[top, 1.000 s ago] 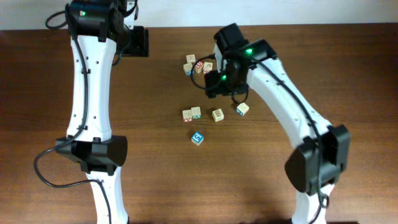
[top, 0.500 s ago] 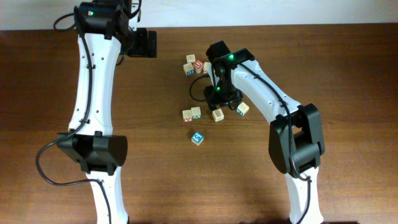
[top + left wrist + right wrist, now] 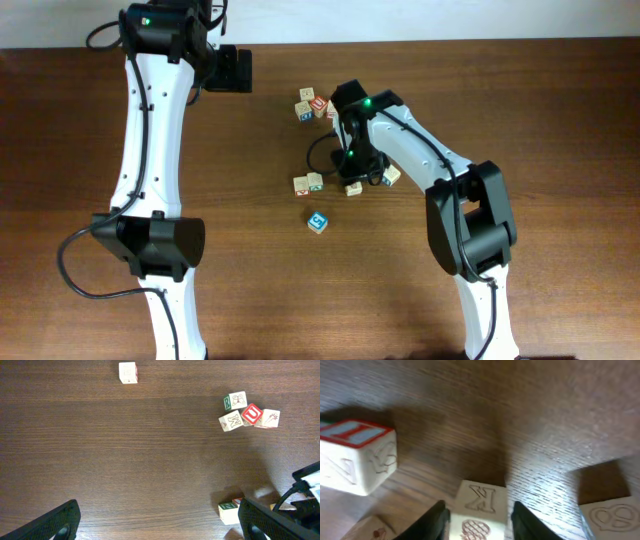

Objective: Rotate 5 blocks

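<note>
Down comes your right gripper (image 3: pixel 479 521): a second ago it hung up by the top cluster, now it sits low over the middle row of blocks (image 3: pixel 308 183), forearm folded in above them. Your left gripper (image 3: pixel 160 527) has slid a touch to the right near the far edge of the table (image 3: pixel 560 120) and spread wide.

Overhead, the right arm's black head covers most of its target, and you only catch a corner of wood peeking out below it. The right wrist view fills that in. A K block (image 3: pixel 481 499) sits square between the two fingers (image 3: pixel 436 519), red hatched print face up, the K on one side. The fingers hug both flanks, very close, but in this blurred shot you cannot tell whether they press yet. Another with a red-and-blue side stands apart on its left, and one more lies off to the right.

Only the left wrist view shows a pale cube (image 3: pixel 128 372), alone and well apart from the rest. It also gives you the top cluster clearly: a red-top cube (image 3: pixel 251 413) wedged among three printed ones, touching them. Overhead adds a blue-faced block (image 3: pixel 317 222) by itself below the row.

Left fingers stand fully apart at the frame's lower corners, grasping nothing.
</note>
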